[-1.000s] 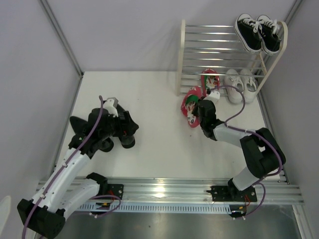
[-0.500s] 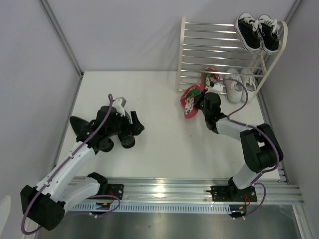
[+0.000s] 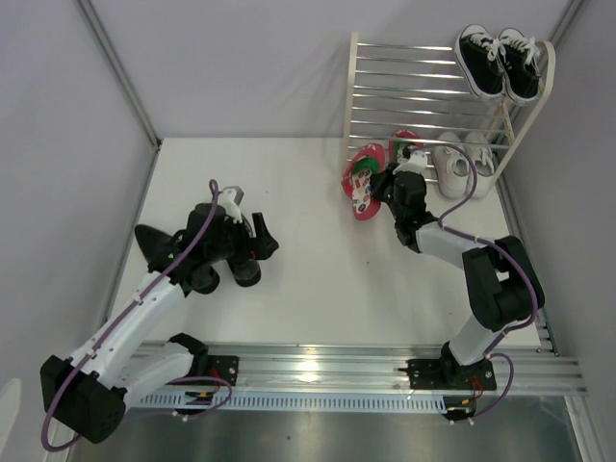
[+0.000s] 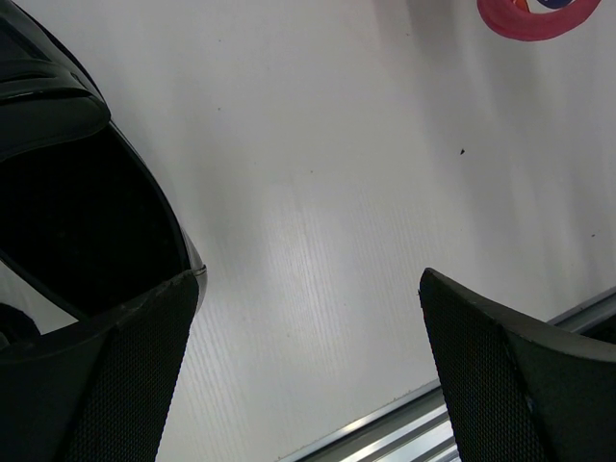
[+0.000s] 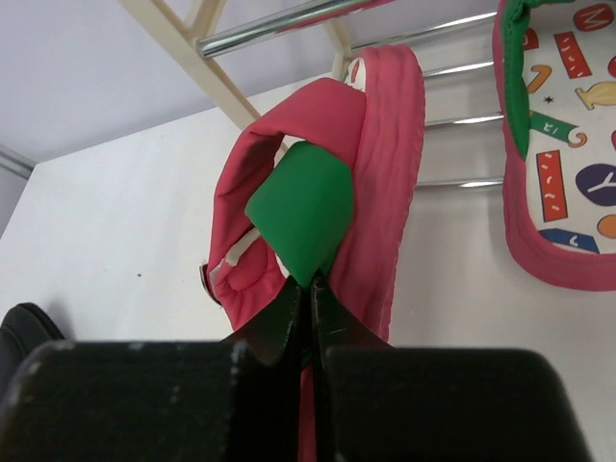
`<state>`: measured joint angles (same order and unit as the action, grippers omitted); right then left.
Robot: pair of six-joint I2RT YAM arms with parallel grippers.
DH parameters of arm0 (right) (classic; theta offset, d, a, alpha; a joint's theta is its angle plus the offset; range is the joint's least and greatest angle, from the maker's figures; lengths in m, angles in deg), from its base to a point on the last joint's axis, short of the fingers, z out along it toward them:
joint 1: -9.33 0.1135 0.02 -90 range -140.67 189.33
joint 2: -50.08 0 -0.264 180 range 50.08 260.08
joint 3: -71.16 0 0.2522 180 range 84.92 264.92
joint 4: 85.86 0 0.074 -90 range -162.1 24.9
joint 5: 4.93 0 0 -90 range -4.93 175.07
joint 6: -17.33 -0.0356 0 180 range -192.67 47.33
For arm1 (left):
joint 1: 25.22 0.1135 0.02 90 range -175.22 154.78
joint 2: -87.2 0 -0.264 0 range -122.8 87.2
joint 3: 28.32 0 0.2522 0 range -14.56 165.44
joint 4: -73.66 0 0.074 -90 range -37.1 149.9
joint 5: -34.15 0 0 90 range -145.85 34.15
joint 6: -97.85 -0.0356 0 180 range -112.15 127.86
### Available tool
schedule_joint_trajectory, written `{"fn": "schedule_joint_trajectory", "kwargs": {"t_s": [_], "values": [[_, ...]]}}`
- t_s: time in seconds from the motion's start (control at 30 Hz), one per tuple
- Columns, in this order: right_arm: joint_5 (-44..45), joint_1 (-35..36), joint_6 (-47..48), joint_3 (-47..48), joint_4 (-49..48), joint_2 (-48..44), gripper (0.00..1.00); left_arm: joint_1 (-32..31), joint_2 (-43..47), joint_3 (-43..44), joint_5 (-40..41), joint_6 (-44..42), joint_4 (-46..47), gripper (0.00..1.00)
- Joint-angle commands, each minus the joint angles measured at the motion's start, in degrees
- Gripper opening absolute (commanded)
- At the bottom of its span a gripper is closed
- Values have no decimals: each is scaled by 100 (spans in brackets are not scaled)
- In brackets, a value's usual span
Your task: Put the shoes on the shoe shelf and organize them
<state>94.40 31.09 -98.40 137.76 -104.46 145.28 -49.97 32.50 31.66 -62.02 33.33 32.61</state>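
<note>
The right gripper (image 5: 306, 284) has its jaws pressed together on the green strap (image 5: 300, 207) of one red flip-flop (image 3: 361, 181). It holds the flip-flop at about one o'clock on the table (image 3: 308, 289), just in front of the left foot of the shoe shelf (image 3: 352, 96) — its mate (image 3: 406, 150) lies under the lower bars at its two o'clock, with the white sneakers (image 3: 464, 164) just beside that. Over at nine o'clock the left gripper (image 3: 258, 241) hangs with jaws spread wide and nothing between them — a black dress shoe (image 4: 48, 106) sits just beside one finger, and black canvas sneakers (image 3: 500, 63) rest on the shelf's top tier.
</note>
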Motion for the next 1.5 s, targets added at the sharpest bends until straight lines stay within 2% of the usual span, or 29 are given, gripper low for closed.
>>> {"fn": "schedule_joint_trajectory", "kwargs": {"t_s": [0.0, 0.5, 1.07, 1.47], "values": [[219, -75, 174, 437, -921, 130, 0, -30, -23, 230, 64, 28, 127, 99], [-211, -497, 376, 1395, -1369, 1228, 0, -30, -261, 327, 266, 28, 162, 99], [-141, -638, 499, 1932, -2054, 2380, 0, -30, -753, 546, 195, -7, 285, 99], [-9, -708, 684, 2117, -2441, 2600, 0, -30, -929, 626, 152, 10, 338, 99]]}}
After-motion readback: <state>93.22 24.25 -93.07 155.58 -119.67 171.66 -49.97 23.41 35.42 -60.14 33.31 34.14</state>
